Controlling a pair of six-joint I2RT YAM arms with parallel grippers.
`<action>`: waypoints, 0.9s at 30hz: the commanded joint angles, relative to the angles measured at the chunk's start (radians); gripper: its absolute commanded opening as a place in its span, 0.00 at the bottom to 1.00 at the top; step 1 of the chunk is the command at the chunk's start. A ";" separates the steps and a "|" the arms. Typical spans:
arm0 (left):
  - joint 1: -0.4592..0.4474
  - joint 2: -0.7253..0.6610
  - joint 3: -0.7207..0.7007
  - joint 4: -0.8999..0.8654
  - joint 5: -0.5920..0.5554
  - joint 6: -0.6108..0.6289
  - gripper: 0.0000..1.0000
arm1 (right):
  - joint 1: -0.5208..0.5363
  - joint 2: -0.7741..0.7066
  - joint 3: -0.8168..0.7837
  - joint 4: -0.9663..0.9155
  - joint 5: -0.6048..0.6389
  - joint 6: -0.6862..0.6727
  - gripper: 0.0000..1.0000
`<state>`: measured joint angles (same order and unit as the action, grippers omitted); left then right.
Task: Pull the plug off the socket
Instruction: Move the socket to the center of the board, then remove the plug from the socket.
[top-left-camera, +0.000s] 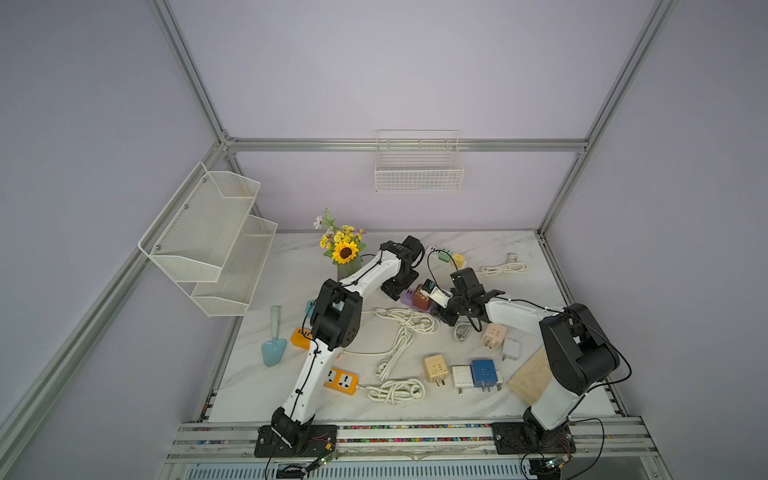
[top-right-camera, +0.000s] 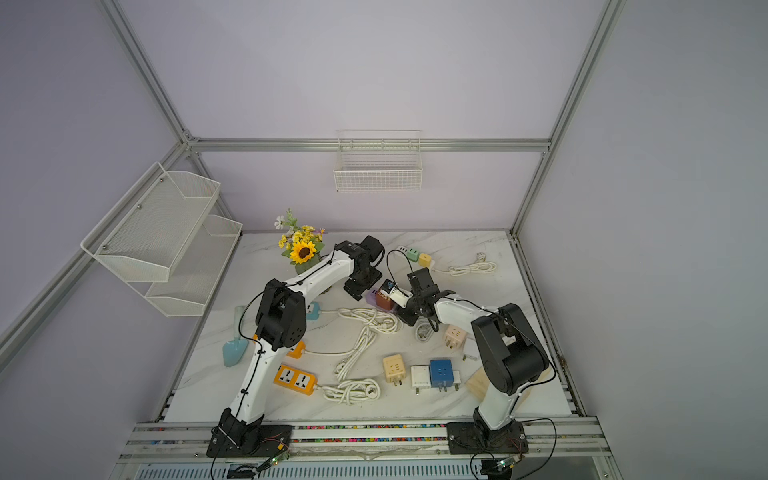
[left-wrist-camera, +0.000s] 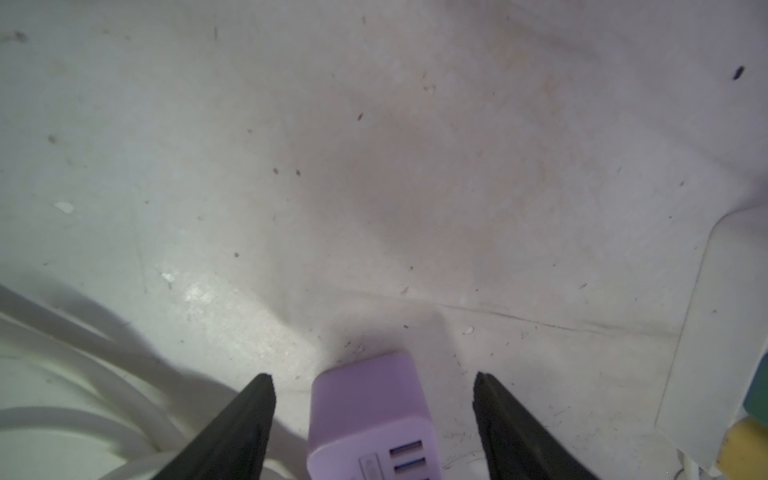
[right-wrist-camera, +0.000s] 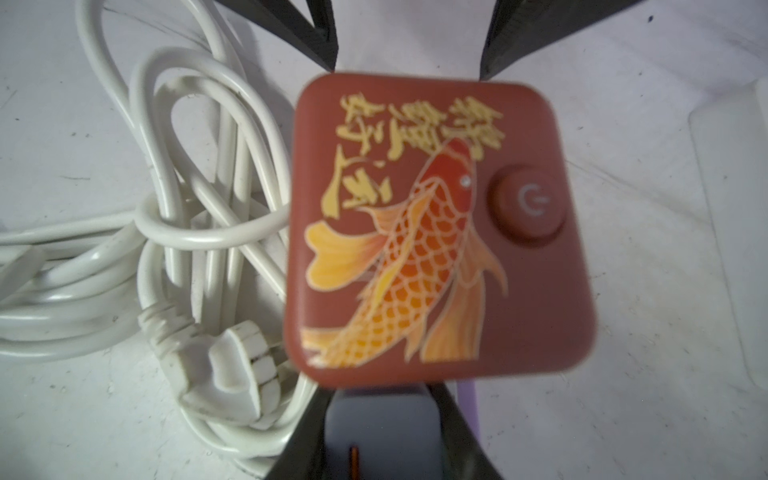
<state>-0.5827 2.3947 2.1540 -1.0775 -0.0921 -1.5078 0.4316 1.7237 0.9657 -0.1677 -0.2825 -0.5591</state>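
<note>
Two fingers of the right hand (right-wrist-camera: 380, 395) clamped tight on a white plug (top-left-camera: 440, 295), grey and shadowed between them in the right wrist view. Dark blue end of that plug pointing away from the hand, over a red-brown koi cube (top-left-camera: 420, 302) in both top views; seated in the cube or free of it, cannot tell. Gold lettering, an orange fish and a round power button (right-wrist-camera: 528, 208) on the cube's top face. Under the cube, a purple socket block (left-wrist-camera: 365, 407), showing past two opposite edges of it. Left hand (left-wrist-camera: 372, 376) astride the block's free end, fingers apart, a strip of bare bench (left-wrist-camera: 374, 166) between each finger and the block. Blue USB ports on that end face, toward the left wrist camera. Whole cluster in the back half of the bench, about midway between left and right edges. Just beside the cube, toward the front edge, a coiled white cable (right-wrist-camera: 187, 232) with its moulded end loose on the bench. Farther out: a vase of yellow flowers (top-left-camera: 343, 249) toward the back left corner, a green and yellow strip (top-left-camera: 446, 255) near the back edge, a pink cube (top-left-camera: 494, 334), a beige cube (top-left-camera: 435, 369) and a blue cube (top-left-camera: 484, 372) toward the front right corner, an orange socket strip (top-left-camera: 340, 380) near the front edge, a pale blue trowel (top-left-camera: 274, 345) by the left edge
</note>
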 joint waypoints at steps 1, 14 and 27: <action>-0.009 -0.046 -0.013 -0.008 0.025 -0.048 0.75 | 0.018 -0.036 -0.016 0.030 -0.034 0.013 0.24; -0.020 -0.053 -0.084 0.013 0.055 -0.103 0.64 | 0.044 -0.034 -0.017 0.054 -0.039 0.041 0.23; -0.017 -0.082 -0.155 0.011 0.007 -0.094 0.33 | 0.060 -0.069 -0.046 0.053 -0.024 0.065 0.23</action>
<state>-0.5980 2.3550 2.0220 -1.0294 -0.0498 -1.6135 0.4755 1.6989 0.9329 -0.1406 -0.2825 -0.5159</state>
